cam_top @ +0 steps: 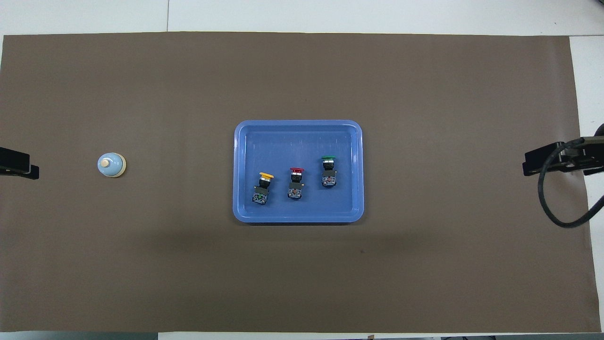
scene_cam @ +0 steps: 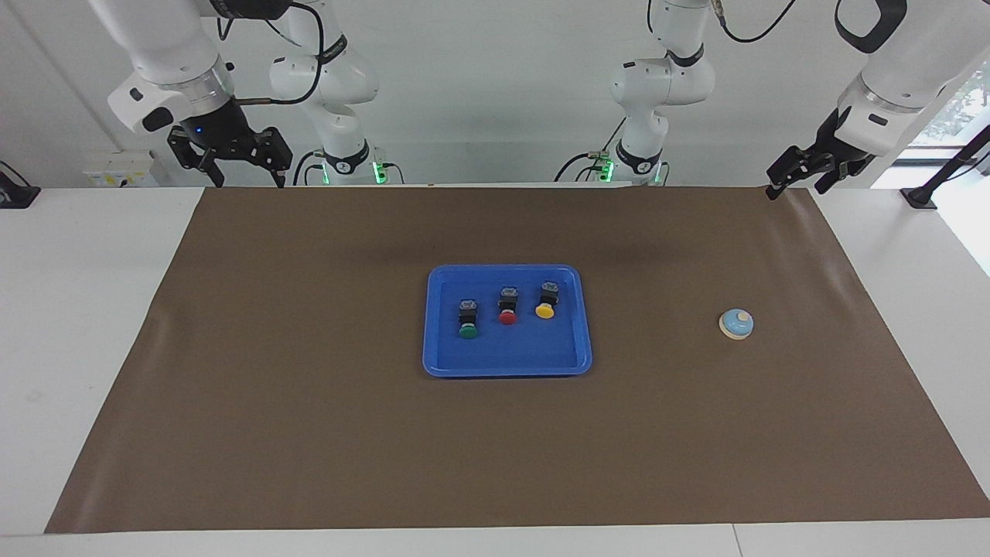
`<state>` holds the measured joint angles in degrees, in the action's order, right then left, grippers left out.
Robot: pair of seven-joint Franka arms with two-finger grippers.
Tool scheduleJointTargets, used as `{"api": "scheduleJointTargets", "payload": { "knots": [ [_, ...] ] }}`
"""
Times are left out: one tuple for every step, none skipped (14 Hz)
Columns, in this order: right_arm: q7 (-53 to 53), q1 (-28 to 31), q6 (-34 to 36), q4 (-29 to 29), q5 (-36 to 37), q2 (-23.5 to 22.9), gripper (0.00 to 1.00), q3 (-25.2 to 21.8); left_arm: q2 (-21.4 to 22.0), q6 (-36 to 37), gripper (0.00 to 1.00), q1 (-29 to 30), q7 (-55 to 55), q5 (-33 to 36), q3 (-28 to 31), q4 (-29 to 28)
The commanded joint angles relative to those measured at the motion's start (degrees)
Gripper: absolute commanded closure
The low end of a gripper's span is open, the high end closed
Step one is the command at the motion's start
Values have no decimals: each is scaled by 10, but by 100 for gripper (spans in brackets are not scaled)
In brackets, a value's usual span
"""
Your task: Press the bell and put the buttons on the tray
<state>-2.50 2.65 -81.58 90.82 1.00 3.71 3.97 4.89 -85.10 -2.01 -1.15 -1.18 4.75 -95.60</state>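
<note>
The blue tray (scene_cam: 506, 370) (cam_top: 298, 218) lies mid-mat with three buttons on it. They are the green button (scene_cam: 467, 319) (cam_top: 328, 171), the red button (scene_cam: 507, 305) (cam_top: 296, 182) and the yellow button (scene_cam: 546, 300) (cam_top: 262, 187). Toward the left arm's end of the table, the light-blue bell (scene_cam: 736, 323) (cam_top: 111, 165) stands alone on the mat. My left gripper (scene_cam: 795, 189) (cam_top: 19, 163) hangs open and empty, high over the middle of the mat's left end, well clear of the bell. My right gripper (scene_cam: 241, 182) (cam_top: 542, 163) waits open and empty over the middle of the mat's right end.
A brown mat (scene_cam: 309, 387) covers most of the white table (scene_cam: 77, 309). A black cable (cam_top: 561, 208) loops down from the right arm. Small black mounts (scene_cam: 15, 193) sit at the table's ends near the robots.
</note>
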Motion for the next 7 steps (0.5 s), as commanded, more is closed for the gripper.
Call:
{"api": "scheduleJointTargets", "payload": {
  "knots": [
    [7,12,-4,11,5,9,0,9,-1,10,0,-5,-3,6,-4,2],
    [7,12,-4,11,6,9,0,9,0,12,0,-5,-3,6,-4,2],
    [7,12,-4,10,6,9,0,9,-1,11,0,-5,-4,7,-3,2],
    [7,12,-4,11,6,9,0,9,-1,7,0,-5,-4,7,-4,2],
    [7,12,-4,11,6,9,0,9,-1,9,0,-5,-4,7,-4,3],
    [7,12,-4,10,6,9,0,9,-3,14,0,-5,-3,8,-4,6],
    [7,12,-4,10,5,9,0,9,-7,13,0,-5,-3,8,-5,15]
  ]
}}
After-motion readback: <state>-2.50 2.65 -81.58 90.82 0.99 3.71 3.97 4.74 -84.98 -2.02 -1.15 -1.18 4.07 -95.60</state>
